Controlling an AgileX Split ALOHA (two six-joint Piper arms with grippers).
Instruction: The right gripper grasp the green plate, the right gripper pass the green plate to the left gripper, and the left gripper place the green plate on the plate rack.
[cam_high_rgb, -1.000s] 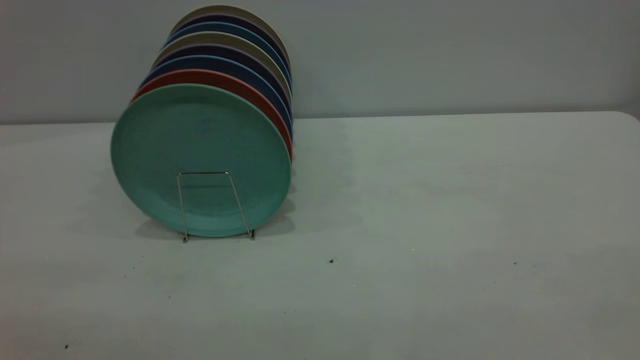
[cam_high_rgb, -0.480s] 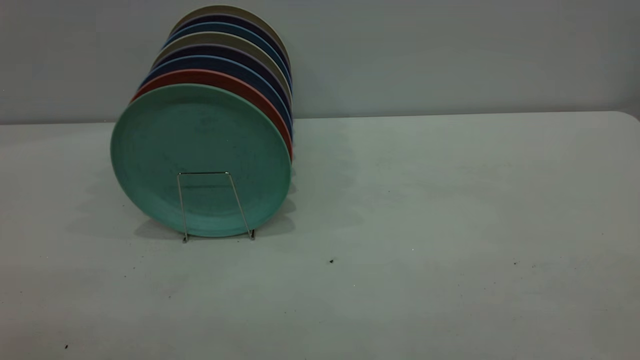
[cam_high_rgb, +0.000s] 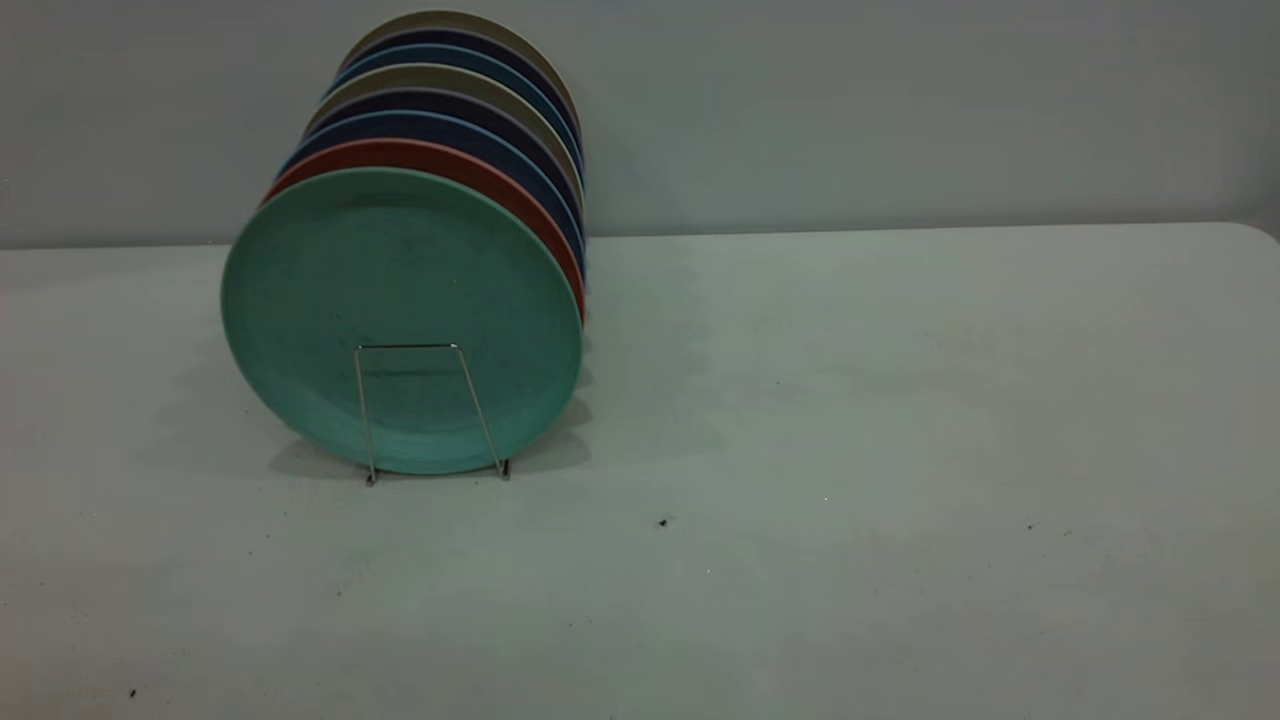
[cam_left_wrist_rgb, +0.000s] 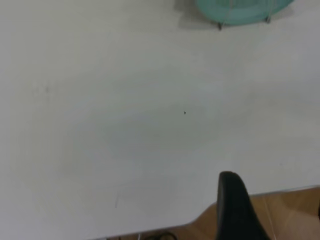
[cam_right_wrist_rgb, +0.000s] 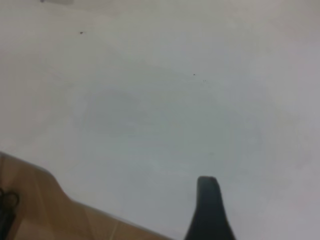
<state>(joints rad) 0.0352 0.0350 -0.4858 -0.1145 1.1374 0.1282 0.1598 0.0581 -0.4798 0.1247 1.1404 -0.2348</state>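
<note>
The green plate (cam_high_rgb: 400, 290) stands upright at the front of the plate rack (cam_high_rgb: 362, 410), behind its front wire loop, at the table's back left. Its lower rim also shows in the left wrist view (cam_left_wrist_rgb: 240, 10). Neither gripper shows in the exterior view. My left gripper (cam_left_wrist_rgb: 272, 200) hangs over the table's near edge, far from the plate, open and empty, with one finger (cam_left_wrist_rgb: 232, 210) in view. My right gripper (cam_right_wrist_rgb: 265, 205) is over bare table near an edge, open and empty, with one finger (cam_right_wrist_rgb: 207, 210) in view.
Behind the green plate a salmon-pink plate (cam_high_rgb: 440, 160), dark blue plates (cam_high_rgb: 440, 125) and beige plates stand in the same rack. The white table (cam_high_rgb: 850, 450) stretches to the right and front. Brown floor (cam_left_wrist_rgb: 290, 210) lies beyond the table's edge.
</note>
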